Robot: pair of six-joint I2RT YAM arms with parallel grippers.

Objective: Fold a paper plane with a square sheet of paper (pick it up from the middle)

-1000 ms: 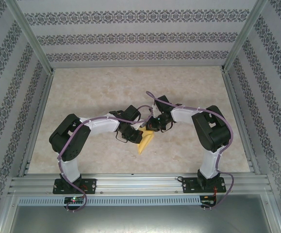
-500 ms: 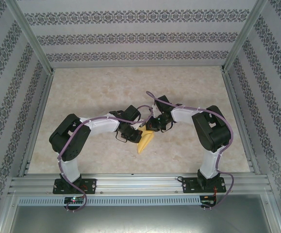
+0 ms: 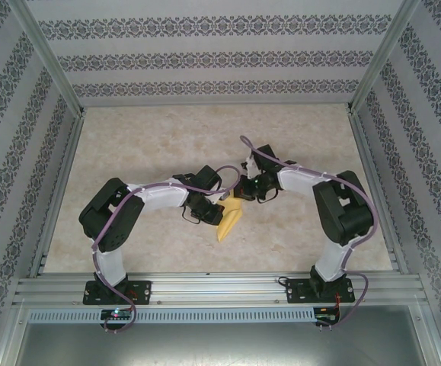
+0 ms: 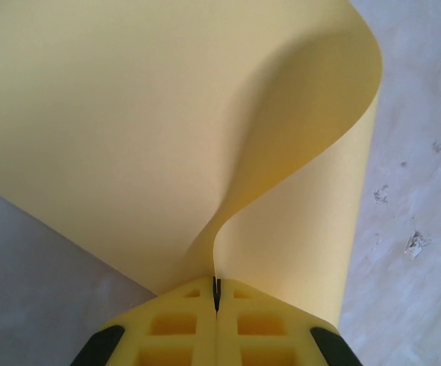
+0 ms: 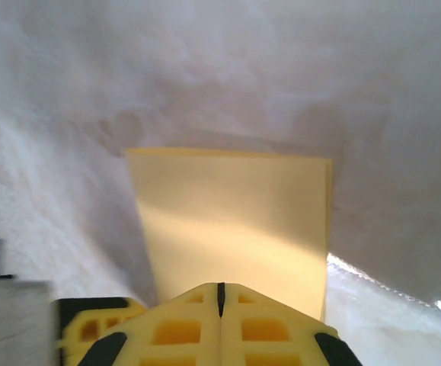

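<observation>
At the near edge, the rail [image 3: 220,288] carries both arm bases, and the arms bend inward so that their wrists meet over the middle of the table [image 3: 167,137].

The left gripper [image 4: 216,293] is clenched. In its wrist view the yellow fingers [image 4: 174,328] press flat together with a fold of the paper [image 4: 129,114] pinched in the seam between them. From that pinch the paper rises and opens: one broad flap spreads up and to the left, and the other curls over to the right in a smooth bend, with no sharp crease visible. Grey marbled tabletop shows beside it on the right and at lower left.

The right gripper [image 5: 220,293] also has its fingers closed tip to tip. The paper lies just ahead of them as a flat yellow panel with straight far and side edges. Its near edge is hidden behind the fingertips, so I cannot tell whether they clamp it or only sit against it.

From above, the paper [image 3: 228,223] shows as a narrow yellow shape slanting toward the near side, just right of the left wrist and just below the right wrist, at the middle of the table and a little toward the near edge. Purple cables [image 3: 167,185] run along both arms. Beyond the grippers the far half of the table stretches to the patterned walls [image 3: 205,57]
</observation>
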